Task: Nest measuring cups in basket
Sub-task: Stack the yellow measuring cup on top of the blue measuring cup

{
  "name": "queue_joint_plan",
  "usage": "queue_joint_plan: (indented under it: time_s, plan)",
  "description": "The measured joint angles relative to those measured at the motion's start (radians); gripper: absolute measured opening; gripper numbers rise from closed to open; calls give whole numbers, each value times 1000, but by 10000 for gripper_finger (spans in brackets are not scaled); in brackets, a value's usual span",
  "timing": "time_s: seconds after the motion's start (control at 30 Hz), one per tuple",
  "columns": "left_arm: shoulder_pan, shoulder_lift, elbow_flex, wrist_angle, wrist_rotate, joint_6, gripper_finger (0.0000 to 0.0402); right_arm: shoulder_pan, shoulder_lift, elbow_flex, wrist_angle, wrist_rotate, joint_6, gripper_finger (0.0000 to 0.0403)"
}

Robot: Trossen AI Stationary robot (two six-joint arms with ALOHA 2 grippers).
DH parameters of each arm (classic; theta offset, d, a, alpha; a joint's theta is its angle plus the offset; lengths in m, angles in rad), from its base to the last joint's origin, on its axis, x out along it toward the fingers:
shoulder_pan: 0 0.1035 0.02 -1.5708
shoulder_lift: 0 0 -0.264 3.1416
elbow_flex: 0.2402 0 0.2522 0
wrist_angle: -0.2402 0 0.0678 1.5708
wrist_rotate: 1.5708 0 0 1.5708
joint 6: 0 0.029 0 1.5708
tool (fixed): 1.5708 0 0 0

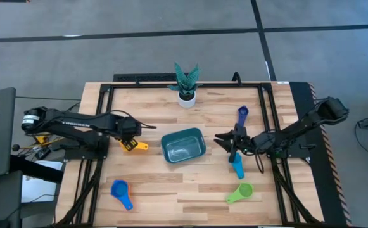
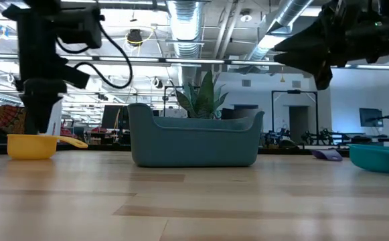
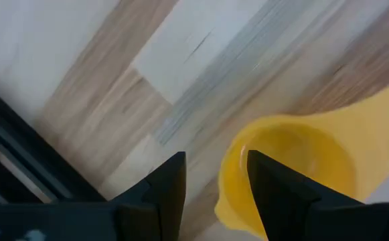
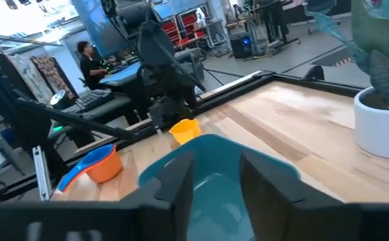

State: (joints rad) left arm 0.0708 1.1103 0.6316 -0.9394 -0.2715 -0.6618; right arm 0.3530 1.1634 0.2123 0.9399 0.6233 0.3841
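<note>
The teal basket [image 1: 170, 154] stands at the table's middle. A yellow measuring cup [image 1: 137, 146] sits upright on its base to the basket's left. My left gripper [image 3: 214, 167] points down over it, open, one finger inside the bowl and one outside. My right gripper [image 1: 222, 139] hangs level just right of the basket, open and with nothing in it, pointing at the basket [image 4: 214, 144]. On the table lie a dark blue cup [image 1: 242, 114], a light blue cup [image 1: 238, 168], a green cup [image 1: 241, 192] and a blue cup [image 1: 121, 192]. My left gripper comes from above with its fingers astride the yellow cup's rim [image 3: 225, 175], on the side away from the handle. One finger [image 3: 269, 181] stands in the bowl, the other [image 3: 171, 184] outside. I cannot tell whether either touches the wall. The cup sits on the table.
A white pot with a green plant [image 1: 187, 87] stands at the far edge behind the basket. A black frame [image 1: 104, 95] runs around the table's sides. An orange cup [image 4: 100, 164] shows to the left of the left arm in the right wrist view. Bare wood lies at the near middle.
</note>
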Motion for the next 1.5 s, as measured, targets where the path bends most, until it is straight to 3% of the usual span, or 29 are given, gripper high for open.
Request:
queue_joint_plan:
  time_s: [0.2,0.33,0.53,0.83,1.0,1.17,1.5]
  plan:
    - [8,-119,-61,6,79,-9,148,-49,22,0,22,4,53,217]
    - [10,-156,-112,51,78,-13,139,-83,22,0,4,3,100,229]
    - [10,-153,-168,118,54,-19,104,-85,22,0,8,-24,130,205]
    - [10,-154,-168,124,47,37,9,-87,19,0,21,-24,132,149]
    - [-6,-153,-125,115,51,58,9,-82,19,0,20,-24,132,119]
    - [-61,-153,-9,86,49,87,3,-80,19,0,-4,-24,132,100]
    - [-314,-154,161,2,167,209,2,-81,19,0,-11,-23,132,85]
